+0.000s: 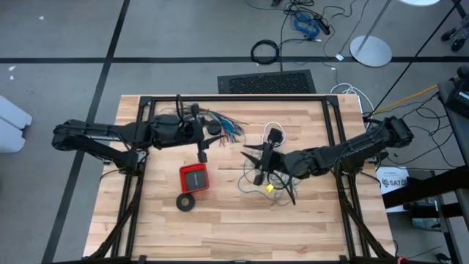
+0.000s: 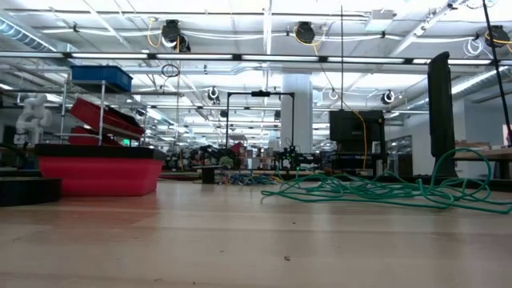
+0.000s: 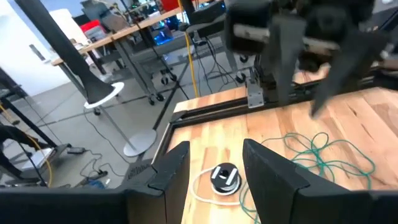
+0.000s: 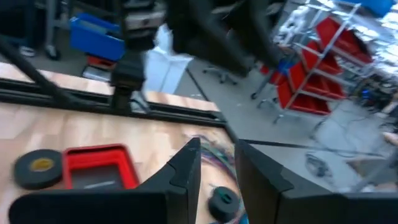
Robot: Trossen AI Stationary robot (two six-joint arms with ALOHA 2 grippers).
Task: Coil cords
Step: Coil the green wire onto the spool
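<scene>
The teal-green wire (image 1: 256, 177) lies in a loose tangle on the table right of centre, and also shows in the low view (image 2: 360, 189). The white cord (image 1: 271, 126) with its small black round piece (image 3: 225, 177) lies just beyond it toward the far edge. My right gripper (image 1: 250, 167) hovers open over the teal tangle, pointing toward the table's left; its own wrist view (image 4: 214, 168) shows nothing between its fingers. My left gripper (image 1: 207, 136) is open and empty left of centre, pointing toward the white cord, as the left wrist view (image 3: 214, 168) shows.
A red tray (image 1: 194, 177) and a black tape-like ring (image 1: 186, 202) lie left of the table's middle. A fanned bundle of many-coloured wires (image 1: 229, 126) with a dark round piece (image 4: 222, 202) beside it lies below my left gripper. Black frame rails (image 1: 234, 99) border the table.
</scene>
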